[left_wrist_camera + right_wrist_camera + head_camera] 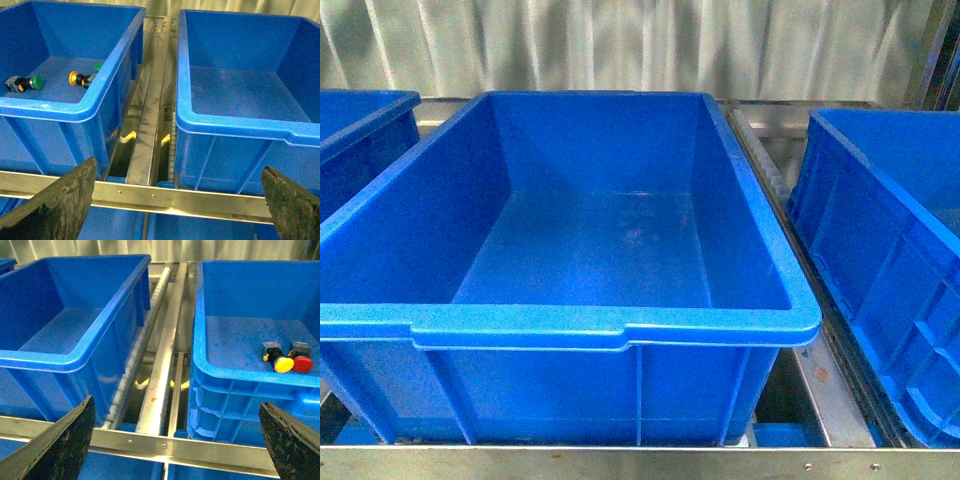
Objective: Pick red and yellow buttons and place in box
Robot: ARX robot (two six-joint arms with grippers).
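Blue middle box sits bare w/ red button & yellow button touching in right bin, another yellow button in left bin, both jaws released, well apart from them.

Ahead of you: pale pleated curtain | under bins: metal roller rack | light: bright, neutral

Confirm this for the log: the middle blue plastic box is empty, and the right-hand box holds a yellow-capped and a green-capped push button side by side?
Not quite. In the right wrist view, the button beside the yellow-capped push button is a red-capped push button, not green. The middle blue plastic box is indeed empty.
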